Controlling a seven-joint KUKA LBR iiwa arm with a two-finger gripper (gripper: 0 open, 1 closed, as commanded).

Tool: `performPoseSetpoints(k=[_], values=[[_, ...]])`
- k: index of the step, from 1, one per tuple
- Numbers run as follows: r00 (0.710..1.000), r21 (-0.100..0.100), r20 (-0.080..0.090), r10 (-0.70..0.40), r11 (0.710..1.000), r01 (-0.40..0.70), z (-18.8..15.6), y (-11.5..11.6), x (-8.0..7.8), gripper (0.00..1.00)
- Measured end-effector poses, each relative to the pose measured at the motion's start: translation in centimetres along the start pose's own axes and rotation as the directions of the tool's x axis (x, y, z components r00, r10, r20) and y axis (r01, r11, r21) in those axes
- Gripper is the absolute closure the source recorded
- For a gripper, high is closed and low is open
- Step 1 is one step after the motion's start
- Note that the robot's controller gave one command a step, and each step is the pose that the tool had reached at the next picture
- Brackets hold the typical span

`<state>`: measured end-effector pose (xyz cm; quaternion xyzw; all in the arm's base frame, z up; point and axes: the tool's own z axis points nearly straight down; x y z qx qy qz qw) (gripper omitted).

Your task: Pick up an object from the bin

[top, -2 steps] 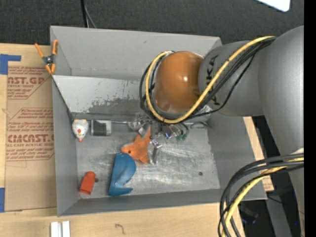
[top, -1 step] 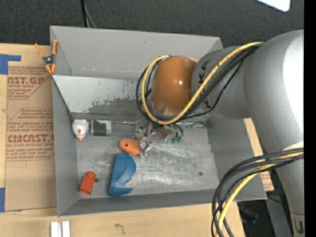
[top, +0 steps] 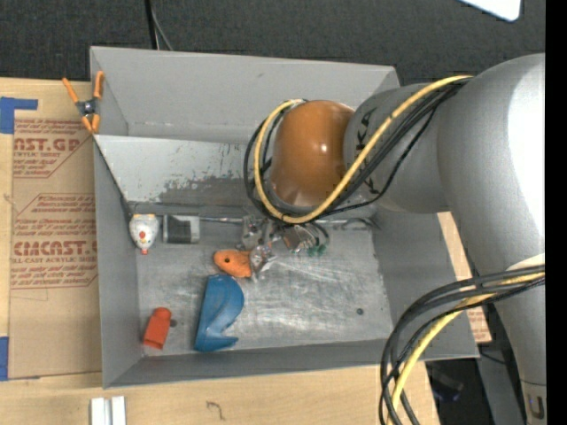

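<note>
The arm [top: 461, 149] takes up the right half of the frame. Its rounded orange cover [top: 306, 153] and looped yellow-and-black cables [top: 354, 175] hang over the middle of the grey metal bin [top: 239, 82] and hide part of the floor toward the rear wall. Below the cover, the gripper [top: 260, 255] reaches down to the bin floor just left of centre. Whether it is spread or closed cannot be told, because the metal parts blur together there.

The biggest loose thing is a blue curved plastic piece [top: 217, 312], lying at the lower left of the floor, below the gripper and apart from it. A dark grey block [top: 181, 228] sits against the back wall at the left, and just beside it is a white rounded toy with a red spot [top: 143, 232]. A red-orange cylinder [top: 158, 326] stands in the lower left corner, near the blue piece.

The small orange lump [top: 232, 262] lies immediately left of the gripper's tip, and whether the two touch is unclear. A tiny green bit [top: 315, 249] shows to the gripper's right, under the cover's edge.
</note>
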<state>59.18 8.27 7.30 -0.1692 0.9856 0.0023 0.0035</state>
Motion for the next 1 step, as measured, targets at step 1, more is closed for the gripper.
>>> performPoseSetpoints(k=[1], values=[[1.0,0.0,-0.002,0.0,1.0,0.0,-0.25,0.02,0.06,1.0]])
